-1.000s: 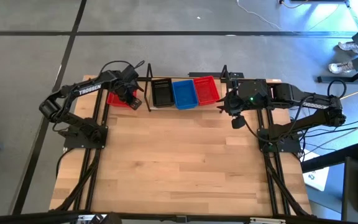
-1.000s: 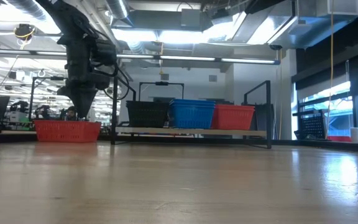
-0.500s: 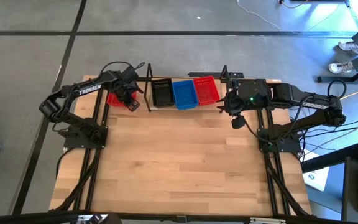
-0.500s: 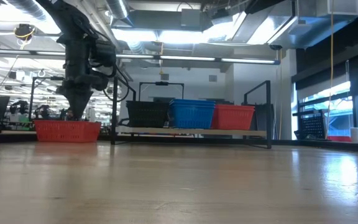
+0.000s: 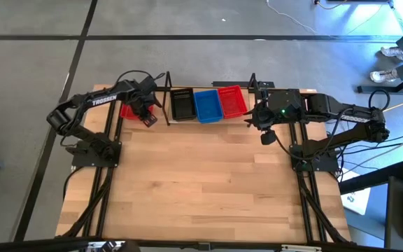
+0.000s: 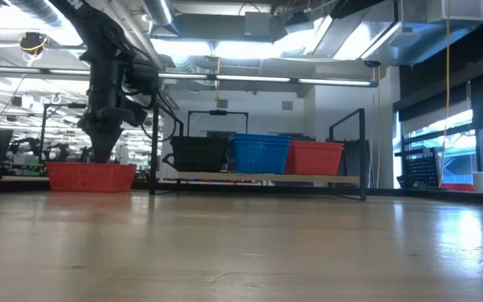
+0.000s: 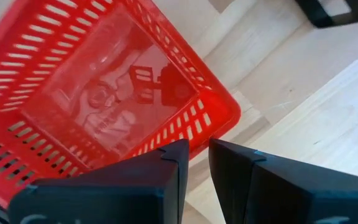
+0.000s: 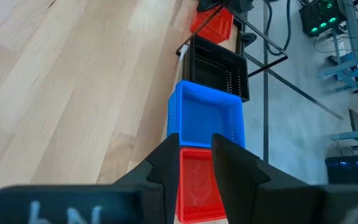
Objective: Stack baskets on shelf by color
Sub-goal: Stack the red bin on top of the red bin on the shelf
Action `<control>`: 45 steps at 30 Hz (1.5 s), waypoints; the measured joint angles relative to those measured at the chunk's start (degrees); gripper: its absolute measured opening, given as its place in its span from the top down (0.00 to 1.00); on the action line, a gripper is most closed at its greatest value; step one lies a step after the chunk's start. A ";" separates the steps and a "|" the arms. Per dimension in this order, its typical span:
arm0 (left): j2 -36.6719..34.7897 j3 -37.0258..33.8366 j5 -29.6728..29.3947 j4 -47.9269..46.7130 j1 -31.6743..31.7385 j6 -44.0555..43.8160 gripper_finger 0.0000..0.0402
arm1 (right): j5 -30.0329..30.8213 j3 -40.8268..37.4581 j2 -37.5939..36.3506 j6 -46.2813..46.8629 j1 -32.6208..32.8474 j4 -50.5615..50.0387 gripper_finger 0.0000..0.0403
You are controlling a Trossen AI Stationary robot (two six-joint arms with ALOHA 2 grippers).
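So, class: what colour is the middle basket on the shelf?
Blue: the middle basket shows best in the high view.

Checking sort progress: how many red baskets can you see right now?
2. One red basket sits on the shelf at its right end, beside the blue basket. The other red basket is on the table left of the shelf, under the left end effector. Nested ones may be hidden.

Overhead cam is looking straight down, taking in the whole table (image 5: pixel 201 182) and some floor around it. The low one is sitting right at tabletop level, facing across the wood toward the shelf (image 6: pixel 258 177) at the far edge and the room behind. Left wrist cam is hanging really close over the red basket (image 7: pixel 104 87) beside the shelf; right wrist cam is looking along the shelf's row of baskets (image 8: pixel 207 118). All four are catching that red basket.
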 joint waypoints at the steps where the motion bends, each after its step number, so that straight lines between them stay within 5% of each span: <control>1: 0.58 0.02 0.11 -0.03 0.00 -0.04 0.86 | 0.00 0.00 0.00 0.00 0.00 0.02 0.76; 11: 3.87 0.02 -1.11 0.65 -0.17 1.83 0.86 | 0.02 0.00 0.00 0.00 -0.02 0.02 0.76; 17: 3.87 0.02 -6.70 0.60 -2.12 5.50 0.86 | 0.02 0.00 0.00 0.00 -0.02 0.35 0.76; 45: 4.42 0.02 -7.74 7.16 -3.82 15.26 0.86 | 0.04 0.02 0.02 -0.04 -0.02 2.21 0.76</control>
